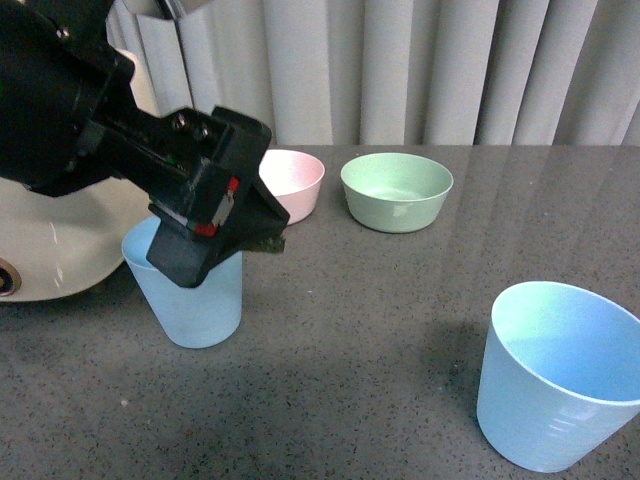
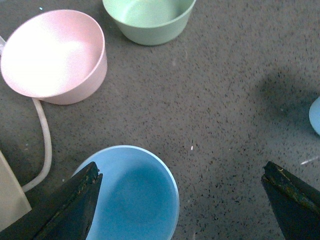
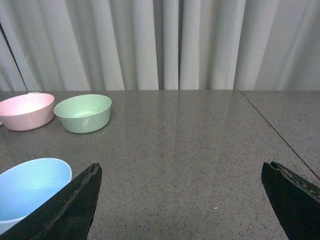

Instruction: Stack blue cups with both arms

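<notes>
Left arm point(image 1: 120, 130) angled down above left blue cup point(image 1: 195, 300), left pincer point(image 2: 181, 170) spread wide; right pincer point(image 3: 180, 167) spread wide too.

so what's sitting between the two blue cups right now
Nothing: in the front view only bare grey tabletop runs from the left blue cup to the right blue cup. The pink bowl and green bowl sit farther back.

place: staged indoor test setup | cues: grey speckled tabletop point(image 1: 380, 330); pale pleated curtain point(image 1: 450, 70) backdrop; cream appliance point(image 1: 60, 240)
</notes>
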`<state>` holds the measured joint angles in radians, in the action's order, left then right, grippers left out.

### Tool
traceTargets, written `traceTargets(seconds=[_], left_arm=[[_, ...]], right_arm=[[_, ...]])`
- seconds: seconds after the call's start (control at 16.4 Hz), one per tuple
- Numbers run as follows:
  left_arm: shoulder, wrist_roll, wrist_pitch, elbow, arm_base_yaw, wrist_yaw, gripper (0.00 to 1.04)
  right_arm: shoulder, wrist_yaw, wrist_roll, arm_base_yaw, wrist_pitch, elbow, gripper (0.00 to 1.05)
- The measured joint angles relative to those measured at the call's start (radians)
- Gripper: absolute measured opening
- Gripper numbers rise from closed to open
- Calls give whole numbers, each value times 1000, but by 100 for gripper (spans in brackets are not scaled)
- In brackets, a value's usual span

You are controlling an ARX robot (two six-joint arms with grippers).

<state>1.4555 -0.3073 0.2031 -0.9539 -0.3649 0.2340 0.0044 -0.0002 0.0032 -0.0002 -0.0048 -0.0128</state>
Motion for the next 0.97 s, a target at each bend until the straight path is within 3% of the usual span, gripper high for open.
traceTargets(seconds=[0.49,0.97], left_arm=[[77,-121,-17,0,30,-50,98],[113,-146,-46,47,-1,-42,98]], right_arm=[[0,0,0,0,0,0,98],[0,0,0,0,0,0,98]])
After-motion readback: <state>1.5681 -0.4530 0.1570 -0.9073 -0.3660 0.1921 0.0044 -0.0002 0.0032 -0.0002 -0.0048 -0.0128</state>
